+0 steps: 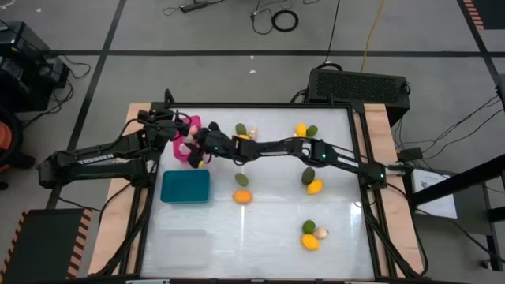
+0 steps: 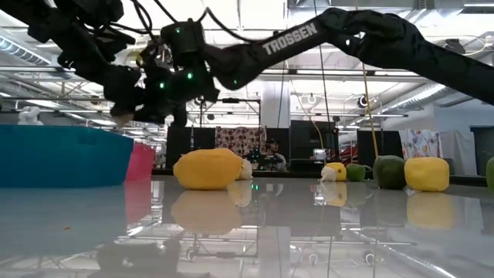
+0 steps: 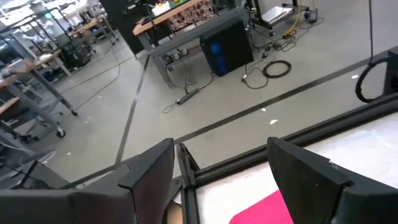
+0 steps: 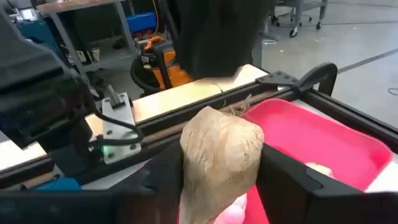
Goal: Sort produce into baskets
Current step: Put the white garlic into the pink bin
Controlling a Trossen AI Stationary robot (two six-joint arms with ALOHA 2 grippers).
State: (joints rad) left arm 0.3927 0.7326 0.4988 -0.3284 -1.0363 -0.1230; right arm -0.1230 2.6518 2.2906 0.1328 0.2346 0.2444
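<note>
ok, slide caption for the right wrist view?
Right gripper holds a pale beige garlic-like bulb over the bright pink plastic bin.

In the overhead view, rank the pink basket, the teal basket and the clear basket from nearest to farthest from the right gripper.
Measured from the right gripper:
1. pink basket, directly under the gripper at the table's far left.
2. teal basket, just toward the near edge from the pink one.
3. clear basket, at the near left corner.
</note>
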